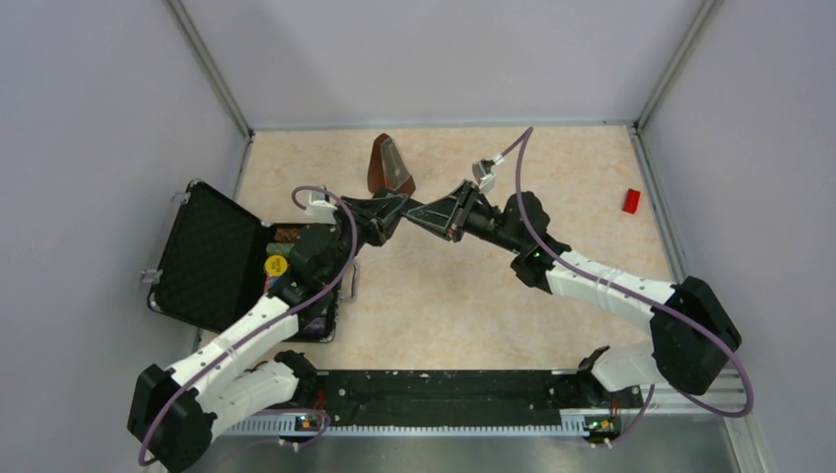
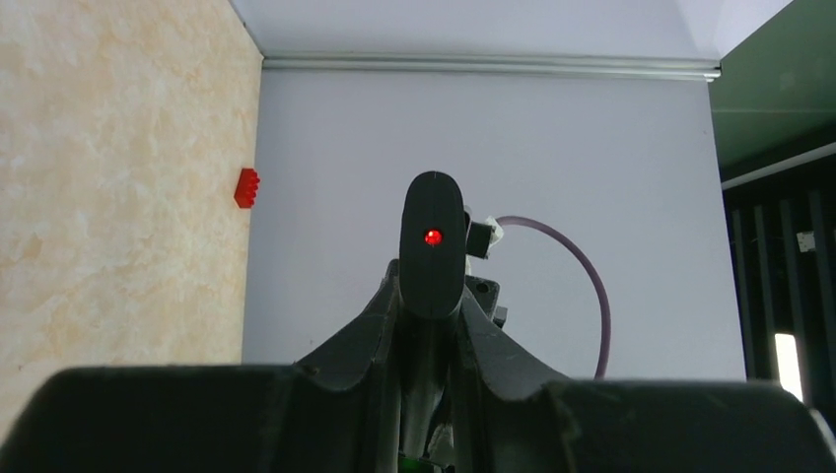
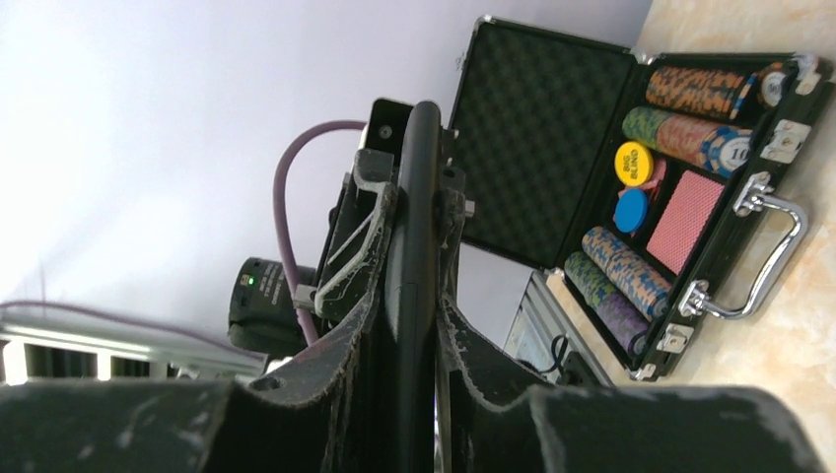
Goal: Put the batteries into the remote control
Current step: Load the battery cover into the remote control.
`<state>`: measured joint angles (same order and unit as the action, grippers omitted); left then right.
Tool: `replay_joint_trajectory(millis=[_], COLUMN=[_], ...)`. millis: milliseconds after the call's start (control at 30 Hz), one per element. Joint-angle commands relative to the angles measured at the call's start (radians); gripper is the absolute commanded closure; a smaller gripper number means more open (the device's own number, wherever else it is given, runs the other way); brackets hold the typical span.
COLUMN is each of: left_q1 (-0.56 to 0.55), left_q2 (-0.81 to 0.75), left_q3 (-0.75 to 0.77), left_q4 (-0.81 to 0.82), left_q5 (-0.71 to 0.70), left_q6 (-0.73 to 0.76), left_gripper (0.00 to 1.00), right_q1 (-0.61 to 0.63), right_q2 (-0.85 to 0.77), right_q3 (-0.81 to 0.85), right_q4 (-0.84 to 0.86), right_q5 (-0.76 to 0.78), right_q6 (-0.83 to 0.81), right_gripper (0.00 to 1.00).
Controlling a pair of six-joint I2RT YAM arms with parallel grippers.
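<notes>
My left gripper [image 2: 431,281] squeezed one end of the remote control [image 2: 432,212], the end with a little red light. My right gripper [image 3: 412,187] squeezed the other end. We held the remote between us in the middle of the top view, near the brown metronome [image 1: 389,166]. The open black case [image 1: 212,256] sat at the left, and a red block [image 1: 631,200] lay far off at the right

Yellow chip [image 3: 634,163] reads "BIG BLIND"; striped chip [image 3: 734,150] "10".
</notes>
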<state>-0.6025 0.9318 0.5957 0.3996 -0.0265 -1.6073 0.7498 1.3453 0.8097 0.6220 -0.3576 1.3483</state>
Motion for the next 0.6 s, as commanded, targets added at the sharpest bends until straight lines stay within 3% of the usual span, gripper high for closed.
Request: replay_joint_trajectory(millis=[0,233,433,567], left_q1=[-0.028,-0.028,-0.02,-0.005], left_q2=[-0.019,-0.029,-0.083,-0.119], left_q3=[0.064,0.038,0.035,0.048], left_q4=[0.216,0.268,0.186,0.085], left_q5=[0.171,0.183,0.128,0.108], left_q6=[-0.107,-0.163,-0.102,-0.012], left_gripper=[1.0,1.0,1.0,1.0], right_q1=[0.007,0.008,0.01,0.008], right_q2=[0.061,0.104,0.087,0.025], right_q3=[0.056,0.073,0.065,0.063], right_q4=[0.032,0.122,0.1,0.022], right_q5=[0.036,0.024,0.026,0.024], right_q6=[-0.033,-0.027,-0.024,-0.034], right_gripper=[0.76,0.76,0.74,0.63])
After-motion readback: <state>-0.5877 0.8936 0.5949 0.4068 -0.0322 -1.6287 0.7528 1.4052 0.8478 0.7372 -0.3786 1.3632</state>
